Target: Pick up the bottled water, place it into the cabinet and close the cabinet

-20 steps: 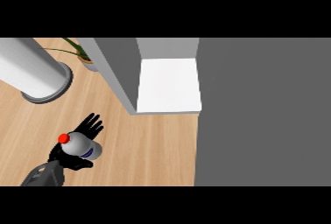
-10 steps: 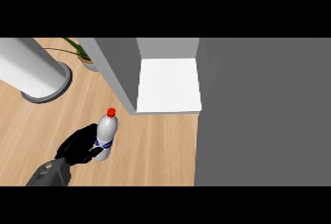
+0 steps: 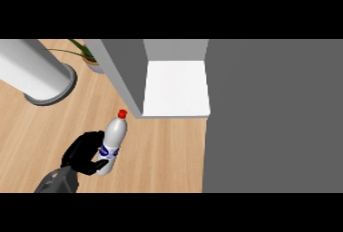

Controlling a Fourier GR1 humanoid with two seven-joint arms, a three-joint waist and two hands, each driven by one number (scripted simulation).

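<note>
The bottled water (image 3: 114, 136) is white with a red cap and a blue label. It lies tilted over the wooden counter (image 3: 161, 154) at the lower left of the head view, its cap pointing up towards the cabinet's front corner. My left hand (image 3: 79, 153) is curled round the bottle's lower half, from its left side. The cabinet (image 3: 175, 88) stands open just beyond, showing a white shelf between grey walls. My right hand does not show.
A broad grey panel (image 3: 275, 113) fills the right side of the view, beside the shelf. A white cylinder on a grey base (image 3: 36, 72) stands at the upper left. A small potted plant (image 3: 87, 53) sits behind the cabinet's left wall.
A second ago my left hand was spread open around the upright bottle. Its fingers have since curled round it, and the bottle has tipped and risen, cap towards the cabinet.
</note>
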